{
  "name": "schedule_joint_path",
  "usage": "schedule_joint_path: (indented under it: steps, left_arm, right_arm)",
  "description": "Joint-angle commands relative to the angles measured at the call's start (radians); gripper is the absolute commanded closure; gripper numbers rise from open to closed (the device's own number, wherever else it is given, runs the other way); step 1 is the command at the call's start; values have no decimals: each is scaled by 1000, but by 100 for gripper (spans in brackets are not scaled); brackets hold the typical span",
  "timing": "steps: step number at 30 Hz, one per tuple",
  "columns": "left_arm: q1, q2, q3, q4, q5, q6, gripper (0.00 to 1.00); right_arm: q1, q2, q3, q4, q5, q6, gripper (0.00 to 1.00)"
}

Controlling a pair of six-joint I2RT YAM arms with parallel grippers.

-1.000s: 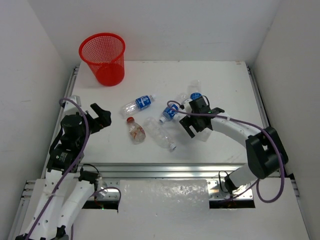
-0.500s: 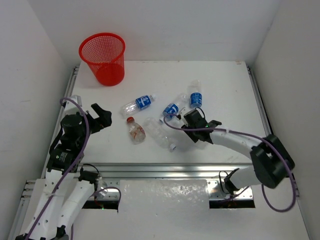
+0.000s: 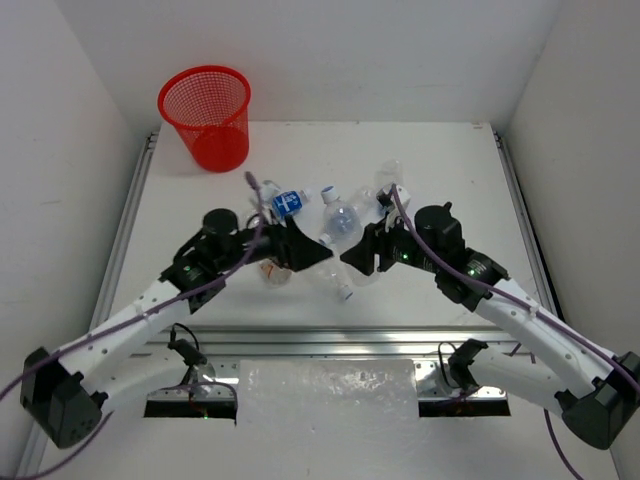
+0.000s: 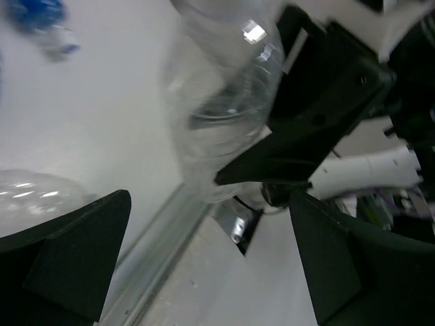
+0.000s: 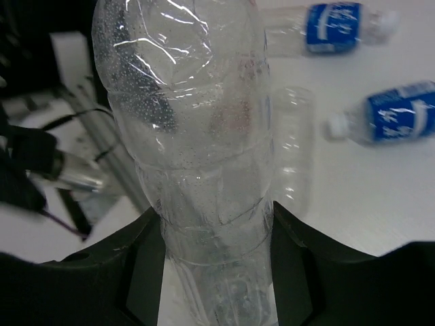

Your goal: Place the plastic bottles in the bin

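One red mesh bin (image 3: 205,115) and two arms, the left arm (image 3: 120,330) and the right arm (image 3: 530,320). Six bottles in all: three blue-labelled, the left bottle (image 3: 288,203), the middle bottle (image 3: 342,221) and the right bottle (image 3: 389,178); one brownish bottle (image 3: 272,269), half hidden under an arm; and two unlabelled in the right wrist view, the near bottle (image 5: 197,149) and the far bottle (image 5: 293,156)

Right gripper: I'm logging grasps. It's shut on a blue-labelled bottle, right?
No. The right gripper is shut on an unlabelled clear bottle, not a blue-labelled one. The right wrist view shows it, with two blue-labelled bottles lying on the table beyond.
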Motion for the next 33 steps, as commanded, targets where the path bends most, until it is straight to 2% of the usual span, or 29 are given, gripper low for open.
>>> schedule_joint_path:
  steps: [1, 4, 9, 11, 12, 13, 14, 15, 16, 17, 19, 21, 22, 23, 24, 28, 32, 33]
  left_arm:
    - [-146, 63, 130, 186, -45, 29, 0]
    - [-162, 111, 164, 198, -110, 35, 0]
    - [-163, 213, 258, 169, -107, 56, 1]
    - [-163, 238, 276, 168, -99, 62, 12]
    - [-163, 243, 294, 154, -101, 67, 20]
    - [-163, 246, 305, 140, -108, 71, 33]
    - [-163, 250, 316, 128, -119, 81, 71]
    - [-163, 250, 337, 113, -127, 87, 79]
    - [-163, 253, 347, 81, -148, 99, 94]
    - [-163, 253, 354, 67, -161, 105, 100]
    - [-163, 249, 376, 33, -185, 116, 100]
    - [-163, 246, 385, 19, -239, 119, 100]
    - [-162, 243, 388, 14, -248, 122, 100]
    - [-162, 241, 393, 5, -294, 124, 100]
    - [-162, 243, 414, -13, -337, 124, 100]
    - [-137, 258, 497, -185, -655, 121, 100]
    - [42, 313, 581, -263, -704, 70, 100]
    - [65, 324, 598, -269, -734, 67, 100]
  right_arm:
    - [7, 20, 82, 143, -224, 157, 68]
    - [10, 22, 96, 177, -310, 186, 68]
    - [27, 39, 137, 133, -345, 150, 68]
    - [27, 40, 147, 88, -333, 116, 68]
    - [27, 39, 150, 79, -325, 104, 68]
    - [29, 32, 148, 67, -318, 96, 68]
    - [27, 26, 142, 68, -304, 87, 67]
    - [27, 23, 133, 71, -302, 82, 67]
    - [27, 16, 131, 70, -301, 73, 66]
    - [27, 13, 128, 65, -292, 71, 63]
    - [27, 5, 114, 70, -278, 67, 56]
    - [26, -10, 96, 82, -273, 56, 57]
    - [26, -12, 93, 86, -275, 59, 54]
    - [26, -14, 94, 77, -261, 58, 43]
    - [26, -21, 94, 65, -241, 59, 2]
    - [26, -102, 72, -50, -10, 21, 1]
    - [26, -243, 27, -160, 177, -14, 1]
    - [26, -262, 24, -180, 178, -19, 1]
